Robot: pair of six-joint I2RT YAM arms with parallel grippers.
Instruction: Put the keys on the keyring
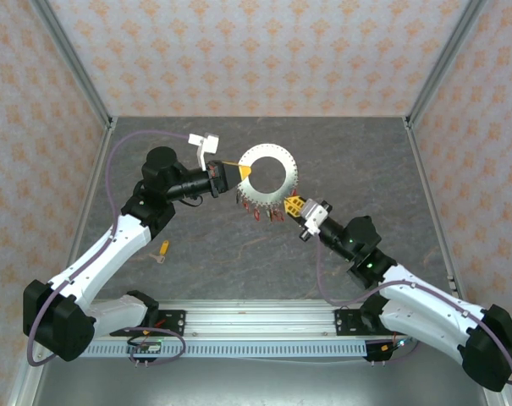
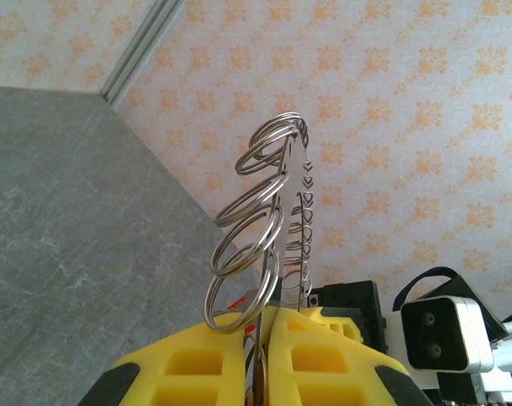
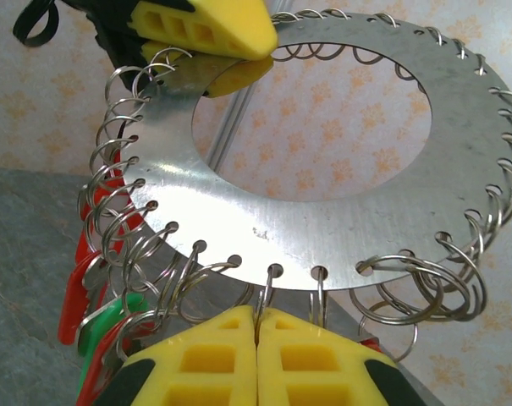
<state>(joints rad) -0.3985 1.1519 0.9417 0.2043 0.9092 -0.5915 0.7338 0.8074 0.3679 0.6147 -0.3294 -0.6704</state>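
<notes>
Hold the keyring (image 1: 268,152) raised over the desk (image 1: 239,271) at frame centre; your left pincer (image 1: 239,173) is clamped on its left rim. Your right pincer (image 3: 257,334) is pressed together at the lower rim, apparently nipping one split ring (image 3: 268,283). With the keys (image 3: 78,296) hanging lower left, threading is judged part-done. Next, collect the loose key (image 1: 163,249) lying at left.

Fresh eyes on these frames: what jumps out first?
The large flat silvery metal keyring, its rim hung with small wire split rings, held in mid-air: the left gripper clamps its edge and the right gripper is shut just below its lower rim. Next, the red- and green-headed keys dangling from its lower left in the right wrist view.
</notes>
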